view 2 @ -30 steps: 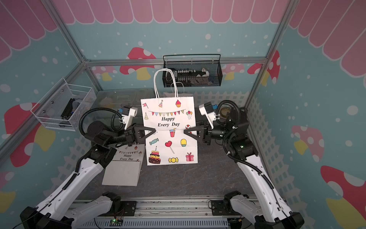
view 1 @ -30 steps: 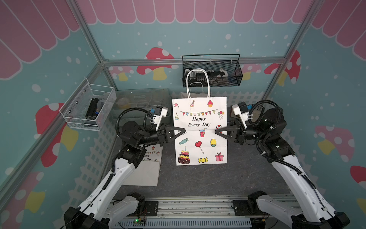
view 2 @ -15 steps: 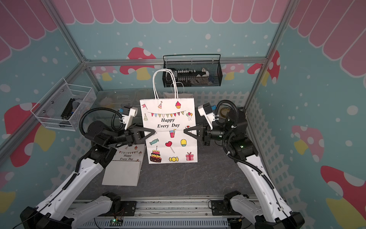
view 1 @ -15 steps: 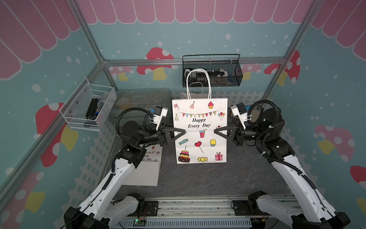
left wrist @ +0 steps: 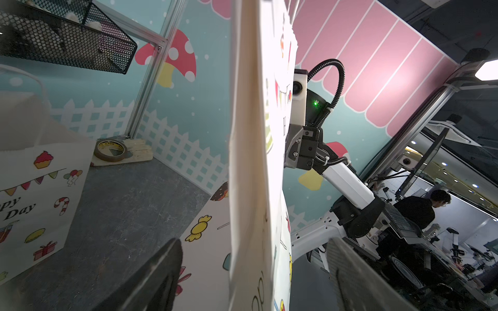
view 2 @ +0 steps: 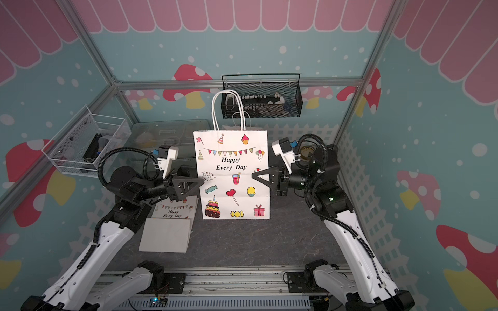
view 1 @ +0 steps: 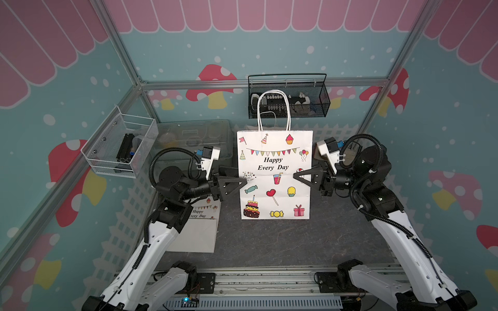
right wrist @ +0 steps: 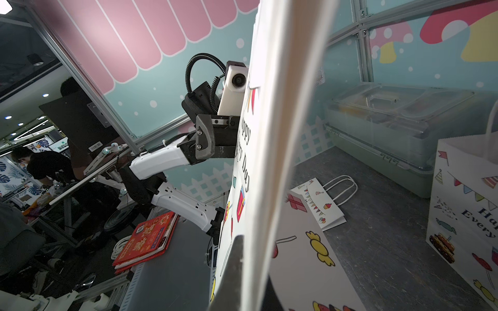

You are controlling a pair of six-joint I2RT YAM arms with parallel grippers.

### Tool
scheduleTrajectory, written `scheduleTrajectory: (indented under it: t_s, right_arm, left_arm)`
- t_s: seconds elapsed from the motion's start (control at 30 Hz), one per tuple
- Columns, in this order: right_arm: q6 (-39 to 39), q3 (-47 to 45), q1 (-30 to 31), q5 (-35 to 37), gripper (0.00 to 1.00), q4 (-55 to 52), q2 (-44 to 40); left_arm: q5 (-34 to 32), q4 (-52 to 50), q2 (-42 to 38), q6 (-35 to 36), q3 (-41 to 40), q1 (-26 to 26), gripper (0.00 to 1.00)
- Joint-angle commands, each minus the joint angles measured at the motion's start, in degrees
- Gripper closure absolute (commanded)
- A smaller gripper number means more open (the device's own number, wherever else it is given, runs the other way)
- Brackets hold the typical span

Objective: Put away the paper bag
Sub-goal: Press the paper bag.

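Both top views are evenly, rather dimly lit, with soft shadows and wide-angle bending of the frame posts [view 1: 118, 45] toward the edges. In the wrist views the edge of the paper bag [left wrist: 250, 161] nearest the lens is blurred and overexposed; a ceiling lamp [left wrist: 487, 71] glares.

Black mesh basket [view 1: 310, 107] hung on the back wall. White wire basket [view 1: 107, 150] on the left wall, dark item [view 1: 124, 148] inside, possibly a tool. Clear lidded container [view 1: 188, 134] at the back left of the tabletop [view 1: 269, 242]. Tape roll [left wrist: 111, 150] on a wooden block [left wrist: 137, 152], back right.
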Motion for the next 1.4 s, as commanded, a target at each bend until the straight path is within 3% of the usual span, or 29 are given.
scheduleTrajectory:
  t_s: [0.0,0.17,0.57,0.73,0.87,0.97,1.37]
  right_arm:
    - [-0.3,1.3,-0.7,0.3,1.00,0.1,0.4]
    - [-1.9,1.2,-1.7,1.2,1.00,-1.5,1.3]
    - [-0.3,2.3,-2.2,-1.4,1.00,0.4,2.1]
    - [3.7,2.0,-2.3,-3.4,1.00,5.0,2.3]
    - [10.0,0.6,-2.3,-5.8,1.00,12.7,2.3]
    - [12.1,-0.1,-2.3,-6.2,1.00,15.6,2.4]
    - [6.5,1.7,-1.9,-3.1,1.00,6.4,4.3]
  left_arm:
    - [-4.2,-4.5,-2.3,4.5,-0.2,1.5,0.12]
    - [-8.0,-7.1,-3.4,5.9,-0.8,3.8,0.07]
    - [1.0,5.2,0.1,-2.8,-3.2,4.3,0.02]
    - [3.7,7.0,0.0,-3.2,-2.8,1.9,0.02]
    - [2.7,2.7,1.3,0.6,-1.0,-1.7,0.02]
    - [2.1,1.0,2.7,2.1,0.1,-3.4,0.04]
    - [2.1,1.0,2.6,3.0,0.6,-5.4,0.27]
